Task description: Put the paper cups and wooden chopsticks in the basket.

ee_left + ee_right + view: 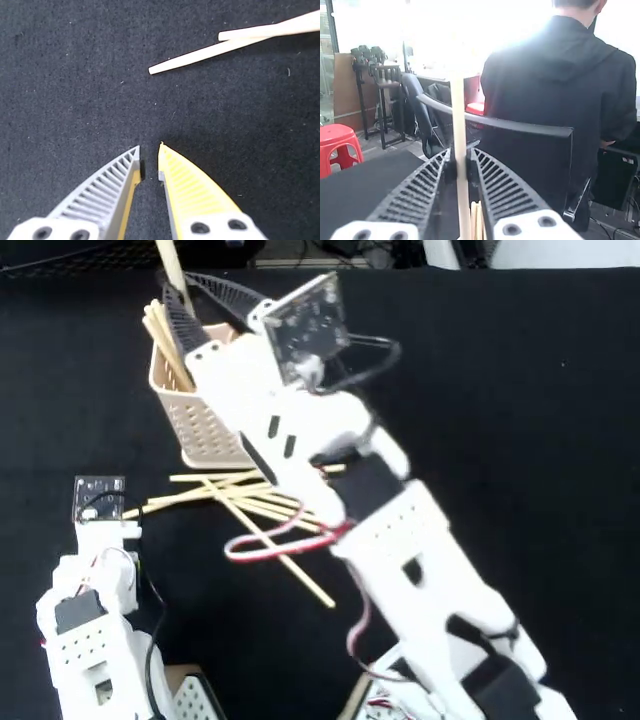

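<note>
Basket (200,425) sits on the black bench (520,420), far L side in the high view. It is beige w/ slotted walls and tilted, not square. Bundle of chopsticks (160,335) already stands in it, leaning at its far L corner, ends sticking up past the rim.

R arm (400,540) stretches diagonally across the bench to the basket. R tool (461,152) is above the basket's far end, clamped on a single chopstick (457,110). Both black fingers press it from either side. The stick is roughly upright, running up past the fingertips & down btwn the fingers. In the R wrist view more stick ends show just under the held one.

Loose chopsticks (250,502) lie on the bench just in front of the basket in a fanned heap, most of them crosswise. One stick (285,555) angles off toward the near side. Red wire (265,540) from the R arm loops over the heap.

L arm (85,610) is at the near L corner, well apart from the basket. L tool (150,146) points down at bare bench, one grey finger & one yellow, tips a narrow gap apart w/ nothing btwn them. Two chopstick tips (200,56) lie on the bench near it, not touching.
</note>
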